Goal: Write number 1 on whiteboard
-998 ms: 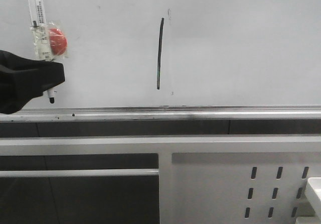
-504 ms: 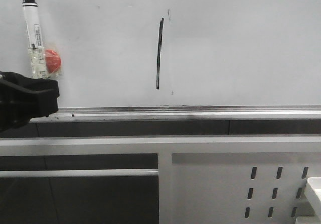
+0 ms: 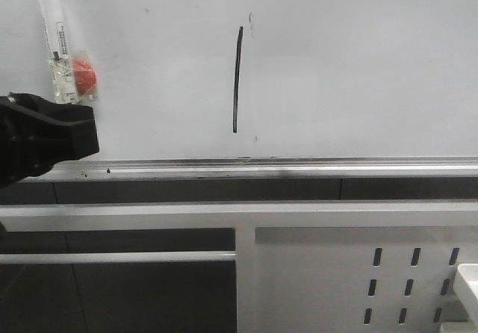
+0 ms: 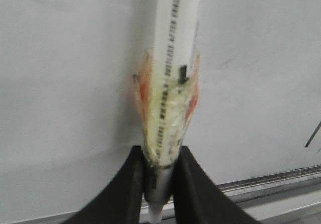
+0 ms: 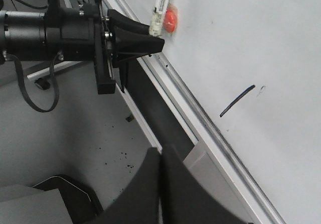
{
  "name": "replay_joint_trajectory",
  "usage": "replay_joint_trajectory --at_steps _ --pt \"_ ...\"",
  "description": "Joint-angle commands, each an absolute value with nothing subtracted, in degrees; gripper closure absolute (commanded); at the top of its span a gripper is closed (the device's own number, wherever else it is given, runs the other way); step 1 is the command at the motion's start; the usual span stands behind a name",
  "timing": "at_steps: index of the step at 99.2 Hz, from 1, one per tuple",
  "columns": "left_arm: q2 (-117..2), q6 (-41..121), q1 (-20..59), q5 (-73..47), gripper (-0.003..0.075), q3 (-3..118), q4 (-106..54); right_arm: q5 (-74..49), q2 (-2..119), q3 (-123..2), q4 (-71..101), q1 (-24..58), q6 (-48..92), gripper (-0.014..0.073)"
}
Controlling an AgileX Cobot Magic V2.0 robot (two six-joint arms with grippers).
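L tool grips marker; number 1 on whiteboard.

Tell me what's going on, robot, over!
Left tool shut on white marker pen, off to the side. Right tool shut, empty. Thin dark stroke, number 1, drawn on pale glossy whiteboard. Nothing in the way.

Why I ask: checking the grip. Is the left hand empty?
No, the left hand is shut on the marker, whose white barrel rises from between its fingers.
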State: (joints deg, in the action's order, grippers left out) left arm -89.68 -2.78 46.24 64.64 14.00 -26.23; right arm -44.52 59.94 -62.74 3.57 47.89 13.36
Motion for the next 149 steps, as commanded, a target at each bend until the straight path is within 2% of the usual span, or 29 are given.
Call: replay_joint_trajectory --at_steps 1,39,47,54,66,71,77,107,117,124,137,149 --pt "-88.5 -1.8 46.7 73.4 0.0740 15.6 -26.6 -40.5 58.8 -64.1 3.1 47.5 13.4 0.0663" --pt "-88.5 -1.8 46.7 75.3 0.0739 16.4 -26.6 -40.6 58.8 -64.1 3.1 47.5 13.4 0.0663" --pt "-88.5 -1.8 46.7 75.3 0.0717 16.4 -26.6 -40.6 58.8 -64.1 3.1 47.5 13.4 0.0663" --pt "-88.5 -1.8 46.7 75.6 0.0634 16.4 -26.3 -40.6 58.8 -64.1 3.1 47.5 13.4 0.0663" --pt "-88.5 -1.8 46.7 76.1 0.0395 16.2 -26.2 -40.7 58.8 -64.1 3.1 47.5 13.4 0.0663" --pt "-88.5 -1.8 46.7 76.1 0.0335 16.2 -26.6 -40.7 58.8 -64.1 3.1 47.5 13.4 0.0663" --pt "-88.5 -1.8 46.7 76.5 0.0309 15.7 -26.6 -40.7 58.8 -64.1 3.1 47.5 13.4 0.0663" --pt "-85.8 -2.9 46.7 78.0 0.0311 9.3 -20.3 -40.2 57.2 -64.0 1.5 47.5 13.4 0.0663" --pt "-83.3 -2.9 46.7 78.0 0.0332 6.9 -18.4 -35.7 53.6 -61.4 0.0 47.6 13.5 0.0663" --pt "-81.3 -2.9 46.7 78.0 0.0416 4.9 -17.8 -30.6 49.1 -57.7 -0.8 47.6 13.5 0.0663" --pt "-78.0 -2.9 46.7 78.0 0.0744 1.3 -14.7 -22.9 38.8 -47.8 -1.5 47.6 13.5 0.0663" --pt "-77.0 -2.8 46.7 78.0 0.0740 -1.5 -13.1 -18.8 28.1 -36.9 -1.6 47.6 13.4 0.0663"
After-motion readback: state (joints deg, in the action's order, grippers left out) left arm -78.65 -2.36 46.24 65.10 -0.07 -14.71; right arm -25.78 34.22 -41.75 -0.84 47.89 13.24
